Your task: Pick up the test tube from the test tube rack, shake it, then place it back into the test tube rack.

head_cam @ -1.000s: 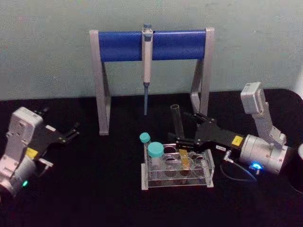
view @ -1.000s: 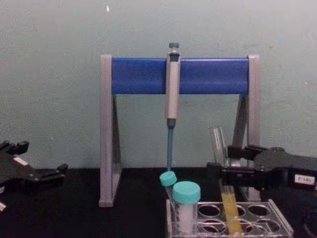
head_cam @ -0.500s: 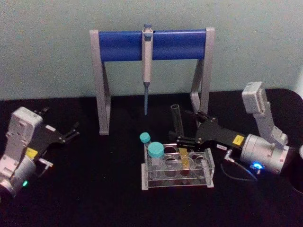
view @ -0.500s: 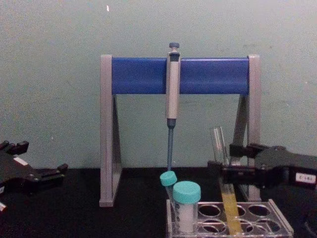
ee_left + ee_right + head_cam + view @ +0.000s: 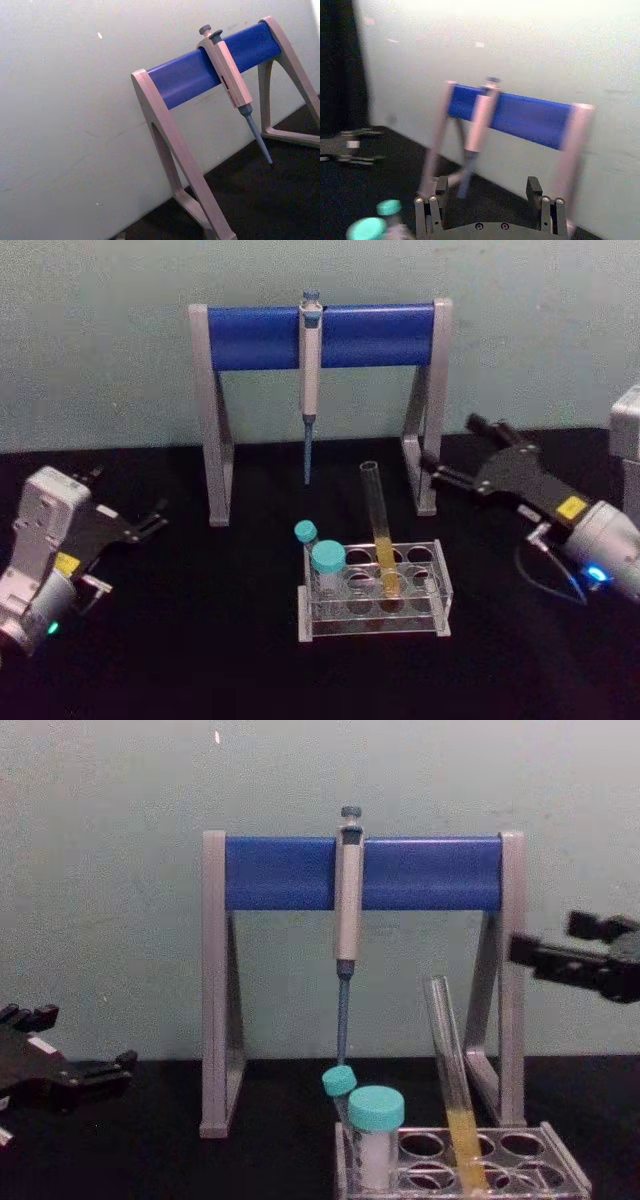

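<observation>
On the counter, head view: test tube (image 5: pixel 378 525) leans in test tube rack (image 5: pixel 440 602); right end effector (image 5: pixel 437 472) apart, open, empty
Chest view: left end effector (image 5: pixel 95 1069) parked, open
Progress: tube racked, apparently nothing left

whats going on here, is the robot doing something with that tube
Nothing is being held right now. The test tube stands leaning in the test tube rack, yellow liquid at its bottom. The right gripper is open and has pulled back up and to the right of it. The left gripper sits parked, open, at the table's left side.
</observation>
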